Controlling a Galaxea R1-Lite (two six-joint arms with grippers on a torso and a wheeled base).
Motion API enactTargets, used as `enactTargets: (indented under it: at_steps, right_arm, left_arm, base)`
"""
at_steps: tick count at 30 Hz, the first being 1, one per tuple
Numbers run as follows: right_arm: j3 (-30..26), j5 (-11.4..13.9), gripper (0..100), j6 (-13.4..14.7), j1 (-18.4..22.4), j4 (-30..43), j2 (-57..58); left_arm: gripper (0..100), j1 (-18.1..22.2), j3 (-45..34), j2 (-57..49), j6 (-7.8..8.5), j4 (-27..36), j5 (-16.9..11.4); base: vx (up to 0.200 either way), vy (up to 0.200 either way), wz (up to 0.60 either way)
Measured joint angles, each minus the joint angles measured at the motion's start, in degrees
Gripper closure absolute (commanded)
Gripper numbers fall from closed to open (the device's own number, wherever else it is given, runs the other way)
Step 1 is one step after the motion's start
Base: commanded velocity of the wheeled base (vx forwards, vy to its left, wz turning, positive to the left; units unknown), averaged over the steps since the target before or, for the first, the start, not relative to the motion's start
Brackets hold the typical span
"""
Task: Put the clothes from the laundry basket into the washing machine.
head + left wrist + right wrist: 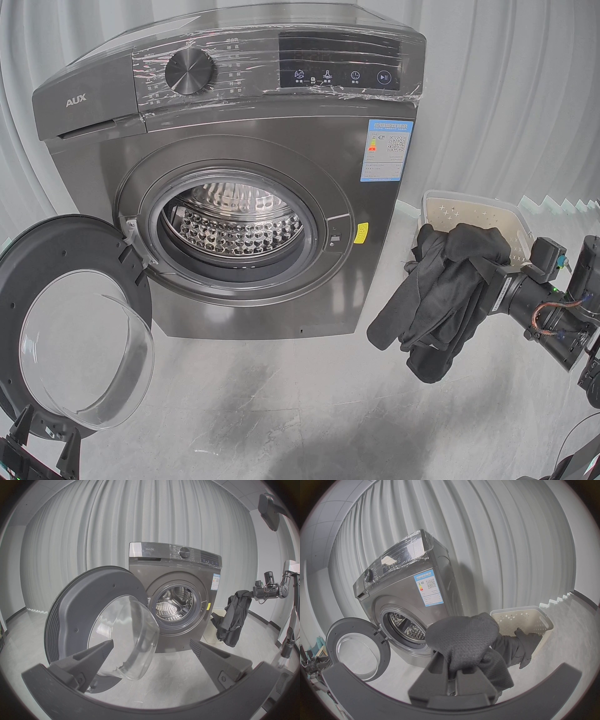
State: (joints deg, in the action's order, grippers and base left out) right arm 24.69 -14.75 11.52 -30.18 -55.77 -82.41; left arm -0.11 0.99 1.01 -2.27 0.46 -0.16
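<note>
Head view: black garment (447,294) hangs from right gripper (452,667), jaws clamped on its bunched top, beside laundry basket (481,215); left gripper (150,642) jaws wide apart, empty.

Washing machine (250,156) is straight ahead of you, its door (69,312) swung out to the left. Laundry basket (475,215) sits on the floor (281,400) to the machine's right. A garment (450,294) hangs from the right tool (453,670) in front of the basket.
</note>
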Motion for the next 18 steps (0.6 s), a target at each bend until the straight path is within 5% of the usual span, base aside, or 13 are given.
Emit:
enactTargets:
  at_steps: [11,18]
  right_arm:
    - [-0.55,0.0,100,0.02,-0.05,0.0,-0.23]
    - [-0.84,0.52,100,0.22,0.01,-0.06,-0.39]
  left_arm:
    - [0,0.0,0.02,0.0,0.0,-0.02,-0.02]
    - [0,0.06,0.02,0.0,0.0,-0.02,-0.02]
  base:
    - [-0.036,0.0,0.0]
    - [0.0,0.2,0.0]
